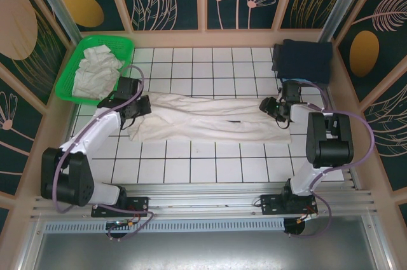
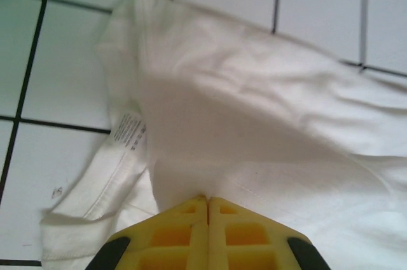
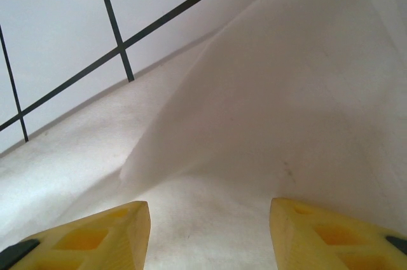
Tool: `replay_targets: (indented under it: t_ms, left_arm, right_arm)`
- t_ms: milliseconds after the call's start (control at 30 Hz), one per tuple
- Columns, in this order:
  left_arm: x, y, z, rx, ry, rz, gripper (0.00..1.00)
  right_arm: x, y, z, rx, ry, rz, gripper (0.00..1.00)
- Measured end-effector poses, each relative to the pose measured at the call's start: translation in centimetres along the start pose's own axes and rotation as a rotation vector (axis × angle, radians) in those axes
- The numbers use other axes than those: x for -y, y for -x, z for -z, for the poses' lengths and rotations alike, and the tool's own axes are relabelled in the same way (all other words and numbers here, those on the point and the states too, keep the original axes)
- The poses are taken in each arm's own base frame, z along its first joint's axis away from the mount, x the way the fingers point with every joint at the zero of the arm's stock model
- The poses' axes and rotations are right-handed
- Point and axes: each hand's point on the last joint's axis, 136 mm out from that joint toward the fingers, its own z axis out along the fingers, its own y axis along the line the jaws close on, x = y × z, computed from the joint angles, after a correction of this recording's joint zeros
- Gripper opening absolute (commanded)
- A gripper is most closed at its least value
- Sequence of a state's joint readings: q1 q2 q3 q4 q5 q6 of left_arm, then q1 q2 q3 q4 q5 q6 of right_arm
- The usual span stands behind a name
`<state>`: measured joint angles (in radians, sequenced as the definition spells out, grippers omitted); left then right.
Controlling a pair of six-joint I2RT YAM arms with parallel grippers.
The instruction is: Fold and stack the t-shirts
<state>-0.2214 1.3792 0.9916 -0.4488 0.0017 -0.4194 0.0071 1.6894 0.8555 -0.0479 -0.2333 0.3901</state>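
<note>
T-shirt (image 1: 206, 125) stretches left to right; your left fingers (image 2: 184, 235) are shut, empty, above one end, right fingers (image 3: 95, 238) spread; collar end unclear.

Bare desk (image 1: 210, 60) is lying open beyond and before the stretched t-shirt (image 1: 210, 121); green basket (image 1: 108, 40) and dark cloth (image 1: 304, 60) are crowding the far corners.

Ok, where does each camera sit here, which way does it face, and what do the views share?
Top external: above and behind the arm bases, looking down on the table, t-shirt and green basket; left arm and right arm show.
Left wrist: on the left arm, looking down at the t-shirt; left fingers show, shut, empty, above it.
Right wrist: on the right arm, looking down at the t-shirt and table; right fingers show, apart.
Shared: all three see the same t-shirt.
</note>
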Motion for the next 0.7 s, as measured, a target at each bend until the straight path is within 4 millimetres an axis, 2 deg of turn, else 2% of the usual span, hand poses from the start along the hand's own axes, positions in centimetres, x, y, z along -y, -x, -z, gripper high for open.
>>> replay_targets:
  t_ms: [100,167,367,500,600,700]
  left_arm:
    - [1.1,0.9,1.7,0.026,-0.023,-0.014,0.00]
    - [1.4,0.5,2.0,0.013,-0.026,-0.023,0.00]
    - [1.0,-2.8,1.7,-0.070,-0.002,-0.019,0.00]
    - [0.1,-4.9,2.4,-0.105,0.012,0.002,0.00]
    - [0.1,-4.7,3.4,-0.089,0.006,0.010,0.00]
    - [0.6,-3.6,4.3,-0.072,-0.003,0.011,0.00]
  right_arm:
    - [-0.1,0.1,0.4,0.006,-0.001,0.008,0.53]
    - [-0.1,0.2,0.4,0.009,0.000,0.015,0.53]
    - [0.0,0.0,0.4,0.002,-0.006,0.016,0.53]
    - [0.1,0.0,0.5,-0.001,-0.008,0.015,0.53]
    - [0.1,-0.1,0.5,-0.002,-0.009,0.016,0.53]
    - [0.1,-0.1,0.5,-0.002,-0.009,0.019,0.53]
